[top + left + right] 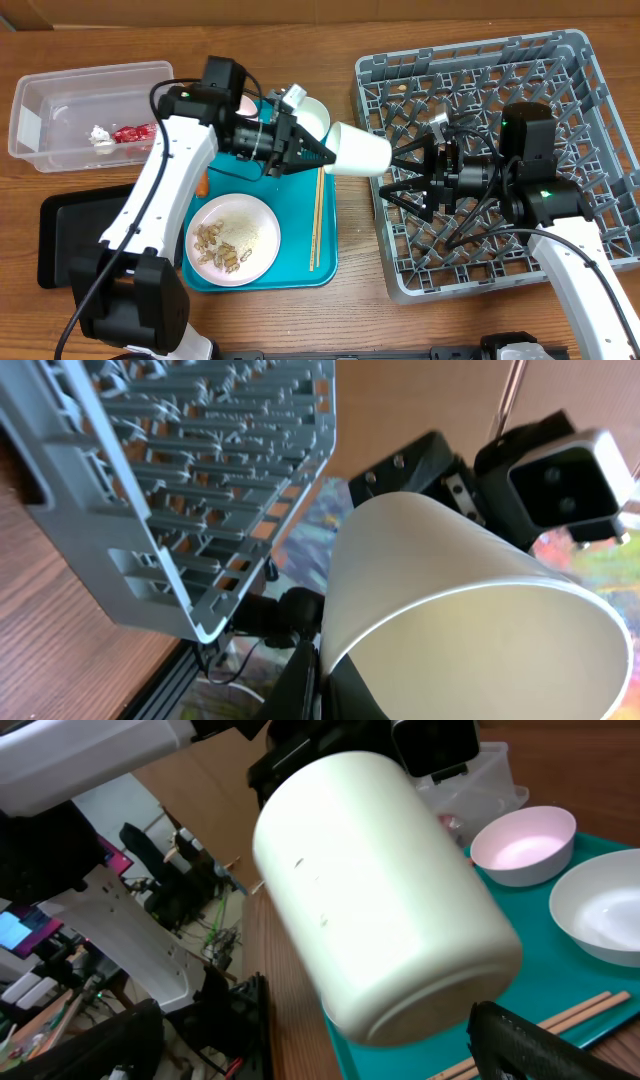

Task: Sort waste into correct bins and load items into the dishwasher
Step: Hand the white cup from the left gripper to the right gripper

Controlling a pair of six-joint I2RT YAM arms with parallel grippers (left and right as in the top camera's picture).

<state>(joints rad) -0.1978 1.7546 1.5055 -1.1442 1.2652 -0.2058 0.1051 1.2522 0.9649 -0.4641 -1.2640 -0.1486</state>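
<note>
Far left, the clear rectangular plastic tub (70, 108) had the crinkled red wrapper (133, 132) and the small crumpled white paper wad (100, 137) lying in it. The flat black rectangular tray (55, 245) sat just below. Next over, the teal serving tray (325, 265) carried a round plate (268, 232) of beige crumbly food scraps (222, 248), a small orange carrot (203, 185) poking out beside the left arm, thin wooden chopsticks (316, 220), and a pale-pink round bowl (522, 843) plus a white round bowl (312, 115).

The left gripper (325, 158) was clamped on the rim of the small white cup (360, 150), which hung sideways in the air between the teal tray and the large grey plastic dish rack (470, 75). The right gripper (392, 176) had its jaws spread wide, right at the cup's base. Couldn't tell if it was touching.
</note>
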